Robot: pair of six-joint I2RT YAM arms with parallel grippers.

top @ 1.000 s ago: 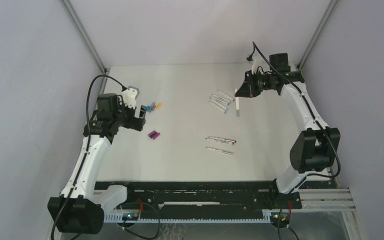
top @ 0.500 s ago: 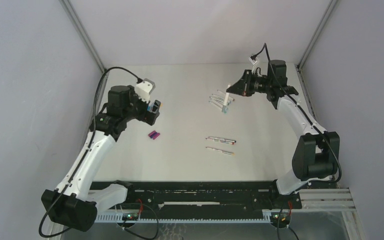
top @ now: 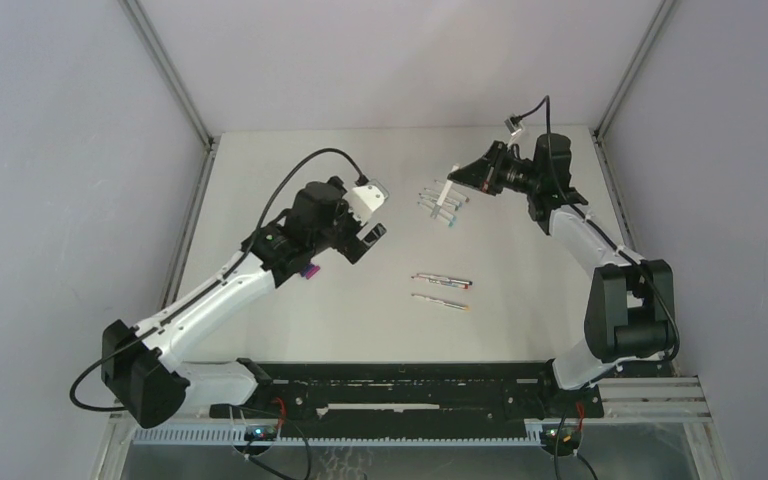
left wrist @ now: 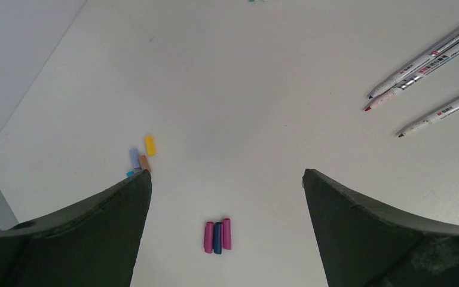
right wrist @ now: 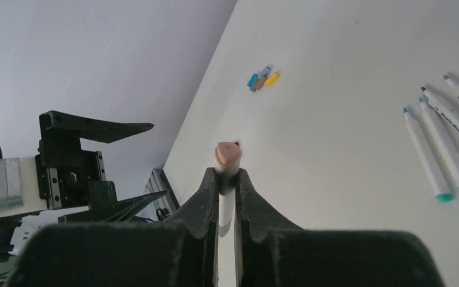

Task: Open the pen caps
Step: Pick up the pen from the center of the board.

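Pinching 1 white pen (right wrist: 223, 206) between tightly pressed fingers, the right gripper (right wrist: 226, 176) stands on the far side of the centre group of 3 pens (top: 442, 282), raised off the table (top: 520, 330). The held pen carries a grey cap (right wrist: 228, 154) on its lower end; that cap is on.

A fan of bare-tipped pens (right wrist: 436, 158) lies flat on the table beyond the centre group, just beside the held pen in the overhead view.

The left gripper (left wrist: 227, 174) hangs above the table to the left of the centre group. Its jaws are spread wide with nothing between them.

A row of 3 loose caps (left wrist: 217, 236), magenta, blue and magenta, lies side by side and touching, left of the centre group. In the wrist view it sits within the gap between the left gripper's fingers.

A cluster of 4 loose caps (left wrist: 144, 162), yellow, pale blue, tan and cyan, lies further left of the centre group, the cyan one partly hidden behind a finger.

The 3 pens of the centre group lie flat, 2 close together and 1 slightly apart, with pointed tips bare.
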